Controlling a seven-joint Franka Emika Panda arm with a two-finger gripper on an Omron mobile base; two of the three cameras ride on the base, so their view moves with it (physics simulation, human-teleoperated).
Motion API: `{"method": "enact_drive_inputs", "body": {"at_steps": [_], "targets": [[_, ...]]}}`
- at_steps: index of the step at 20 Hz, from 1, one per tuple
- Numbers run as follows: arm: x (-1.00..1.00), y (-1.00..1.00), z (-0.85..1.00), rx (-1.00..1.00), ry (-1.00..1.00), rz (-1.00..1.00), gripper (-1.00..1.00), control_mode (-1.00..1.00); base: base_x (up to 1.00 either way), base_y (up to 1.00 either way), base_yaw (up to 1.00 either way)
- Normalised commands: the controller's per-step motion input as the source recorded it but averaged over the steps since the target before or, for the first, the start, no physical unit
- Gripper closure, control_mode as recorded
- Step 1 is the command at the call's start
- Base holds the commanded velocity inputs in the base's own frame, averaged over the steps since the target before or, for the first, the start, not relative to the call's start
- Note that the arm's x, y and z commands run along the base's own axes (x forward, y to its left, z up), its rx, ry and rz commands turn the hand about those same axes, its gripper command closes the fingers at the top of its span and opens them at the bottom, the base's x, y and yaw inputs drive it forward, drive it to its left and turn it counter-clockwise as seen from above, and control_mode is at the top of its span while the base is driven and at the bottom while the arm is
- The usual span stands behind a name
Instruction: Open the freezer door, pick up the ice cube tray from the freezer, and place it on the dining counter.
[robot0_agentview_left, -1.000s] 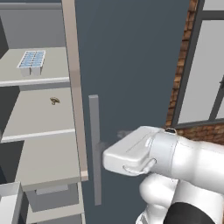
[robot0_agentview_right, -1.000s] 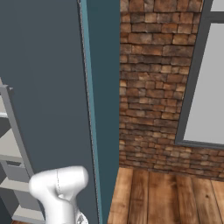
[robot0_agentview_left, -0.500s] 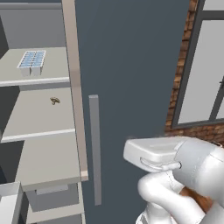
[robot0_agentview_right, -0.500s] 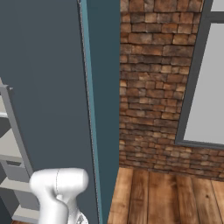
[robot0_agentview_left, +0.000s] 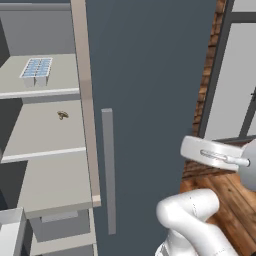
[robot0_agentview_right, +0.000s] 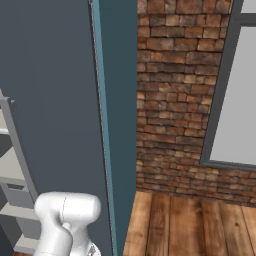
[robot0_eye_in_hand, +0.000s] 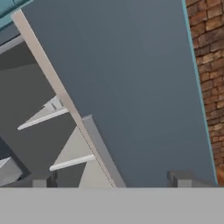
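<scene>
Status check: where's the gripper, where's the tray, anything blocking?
Gripper open, empty, facing the closed plain door. Ice cube tray on upper freezer shelf, untouched. Nothing in front of the tray.

The white arm (robot0_agentview_left: 200, 225) is rising from the lower right of the left base view, its elbow bending low and its upper link (robot0_agentview_left: 215, 154) lying almost level above, while the gripper (robot0_eye_in_hand: 111, 179) is holding its two dark fingertips (robot0_eye_in_hand: 41, 179) spread wide apart on nothing.

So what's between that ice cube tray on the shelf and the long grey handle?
In the left base view, a beige vertical edge strip stands between the ice cube tray and the handle; beside the tray, bare shelf.
</scene>
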Motion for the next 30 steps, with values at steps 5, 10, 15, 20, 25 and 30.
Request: {"method": "enact_drive_inputs", "body": {"at_steps": [5,10,15,20,25,30], "targets": [[0.05,-0.57,0.00,0.00,0.02,-0.02,-1.00,-1.00,0.00,0.00,0.00],[0.16,-0.44,-0.03,-0.04,0.00,0.00,-1.00,-1.00,0.00,0.00,0.00],[0.08,-0.16,-0.15,-0.14,0.00,0.00,-1.00,-1.00,0.00,0.00,0.00],[0.22,-0.01,-0.20,-0.17,0.03,0.00,-1.00,-1.00,0.00,0.00,0.00],[0.15,-0.04,-0.15,-0.15,0.08,0.00,-1.00,-1.00,0.00,0.00,0.00],[0.04,-0.02,-0.25,-0.11,0.16,0.00,-1.00,-1.00,0.00,0.00,0.00]]}}
